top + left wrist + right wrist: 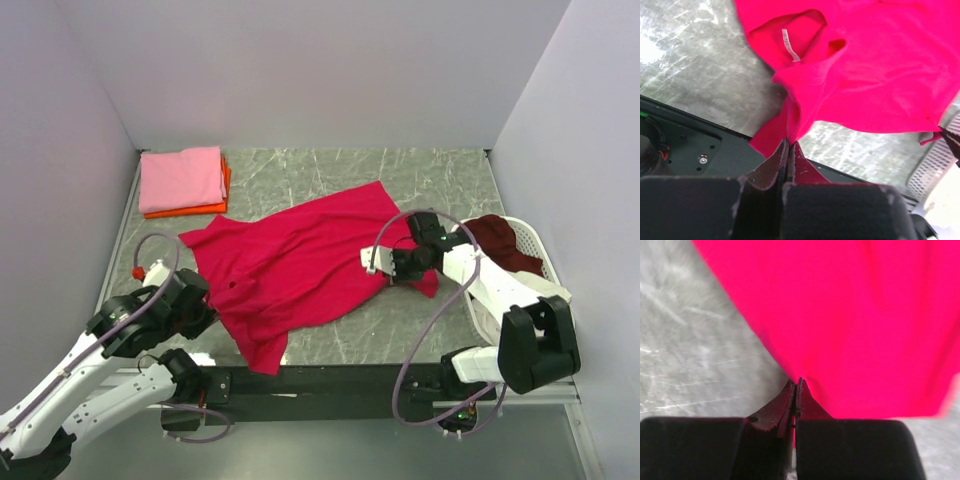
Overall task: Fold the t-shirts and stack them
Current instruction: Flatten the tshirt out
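Crimson t-shirt (pixel 300 255) lies spread mid-table, white neck label (pixel 789 45) showing. Left gripper (pixel 789 146) is pinched tight on its left edge nr the collar. Right gripper (pixel 797 384) is clamped on its right edge. Far-left corner: folded pink t-shirt (pixel 180 177) atop orange t-shirt (pixel 190 209). Right side: maroon t-shirt (pixel 498 240) in white basket (pixel 535 245).

Pale lilac walls (pixel 300 70) — grey marbled tabletop (pixel 420 180) between them.

crimson t-shirt (pixel 300 260) — spread mid-table, pink-on-orange stack (pixel 183 180) far-left
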